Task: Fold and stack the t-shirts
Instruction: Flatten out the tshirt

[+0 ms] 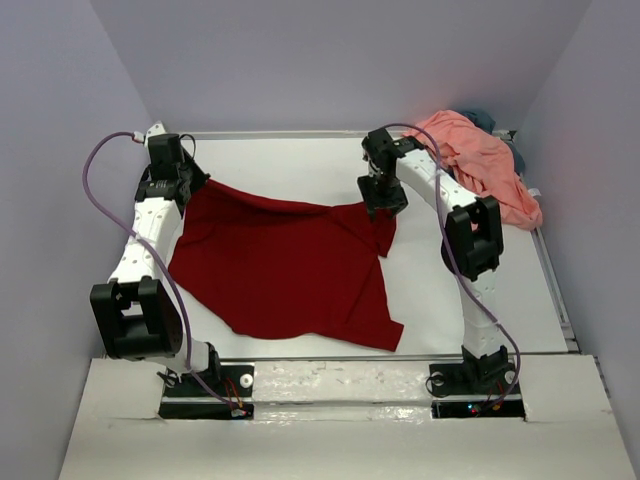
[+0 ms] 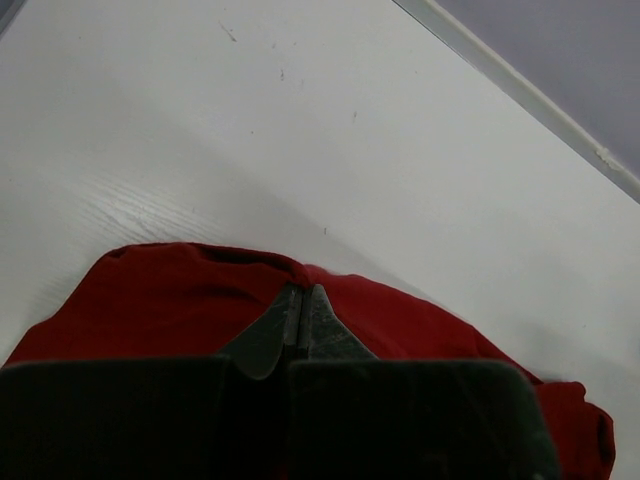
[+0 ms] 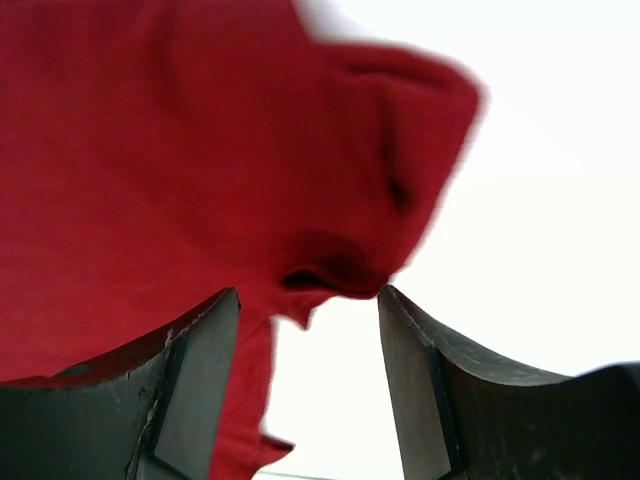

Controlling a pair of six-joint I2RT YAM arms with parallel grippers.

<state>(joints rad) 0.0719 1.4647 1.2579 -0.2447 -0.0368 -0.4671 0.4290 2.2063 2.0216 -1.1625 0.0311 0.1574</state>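
Clearly, the dark red t-shirt (image 1: 280, 265) was pinched by the closed left claw (image 2: 302, 318); the right claw (image 3: 308, 296), spread open, needed to be lowered squarely over the bunched edge.

White table (image 1: 300, 165) here, with faint wood grain on its top and a pale rail (image 1: 300, 134) running along the far edge. Across the middle and left lies the dark red t-shirt (image 1: 280, 270), opened out, creased, its far-left corner raised off the surface. In the far right corner, the salmon pink t-shirt (image 1: 480, 165) sits in a crumpled heap reaching the right edge. The slate blue-grey t-shirt (image 1: 484, 118) is just peeking out behind it.
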